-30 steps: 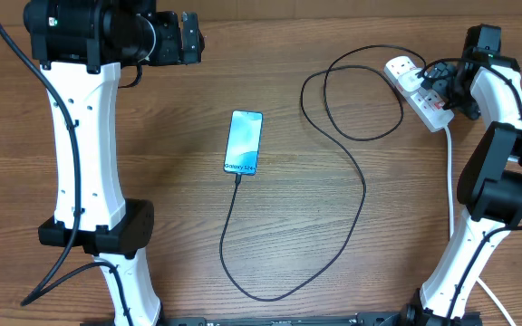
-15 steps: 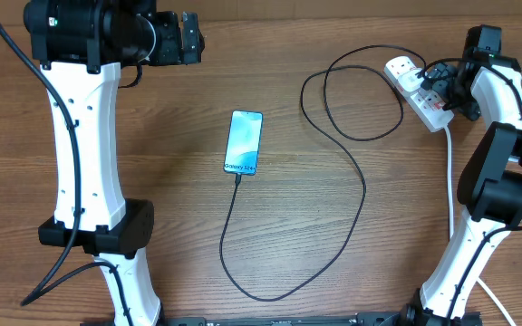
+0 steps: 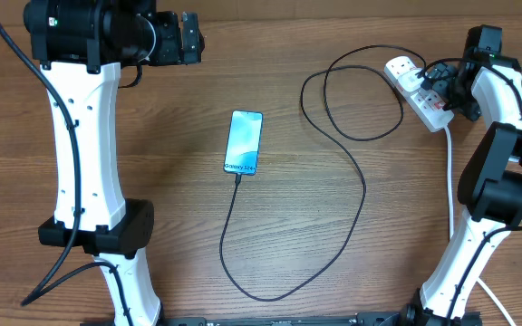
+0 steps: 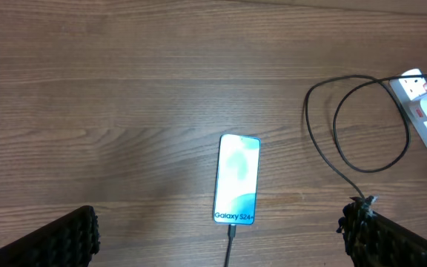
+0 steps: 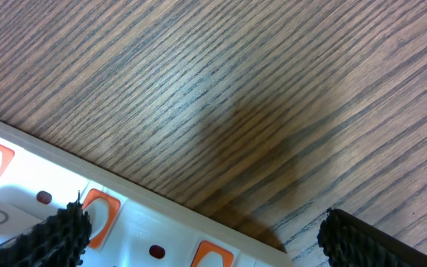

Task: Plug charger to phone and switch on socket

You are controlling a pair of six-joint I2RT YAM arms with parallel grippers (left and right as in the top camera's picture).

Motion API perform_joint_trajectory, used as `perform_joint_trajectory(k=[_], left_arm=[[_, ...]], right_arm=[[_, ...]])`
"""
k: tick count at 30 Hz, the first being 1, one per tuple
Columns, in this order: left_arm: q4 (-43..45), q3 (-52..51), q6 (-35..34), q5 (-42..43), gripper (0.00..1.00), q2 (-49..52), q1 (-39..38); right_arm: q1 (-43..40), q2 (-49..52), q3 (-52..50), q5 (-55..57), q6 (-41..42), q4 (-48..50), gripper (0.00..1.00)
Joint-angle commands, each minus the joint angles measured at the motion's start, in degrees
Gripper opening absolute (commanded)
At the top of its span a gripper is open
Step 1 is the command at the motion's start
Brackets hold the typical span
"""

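You are working on a brown wood-grain table [image 3: 179, 254] that fills the overhead view. At the centre of the frame lies the phone [image 3: 244, 142], flat, screen up and lit, its long side nearly upright in the picture. The charger cable [image 3: 363, 190] meets the phone's lower short edge and drops toward the bottom centre. There it curves round, climbs right of centre and makes a loose loop in the upper right. It ends at the white plug [image 3: 398, 66] on the power strip [image 3: 434, 114]. That strip lies slanted in the upper right corner. Its thick white lead [image 3: 450, 181] runs down the right side of the frame.
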Motion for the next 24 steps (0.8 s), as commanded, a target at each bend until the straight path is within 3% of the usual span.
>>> perform_joint_trajectory(k=[1, 18, 24], left_arm=[[-0.09, -0.26, -0.52, -0.79, 1.00, 0.46, -0.39], [-0.09, -0.26, -0.52, -0.76, 1.00, 0.46, -0.39], [-0.09, -0.26, -0.52, -0.79, 1.00, 0.46, -0.39]], right_arm=[[0.66, 0.35, -0.37, -2.93, -1.57, -1.38, 1.00], [0.66, -0.11, 0.31, -3.45, -2.49, -2.75, 1.00], [-0.11, -7.17, 2.78, -1.38, -1.64, -5.77, 1.00]])
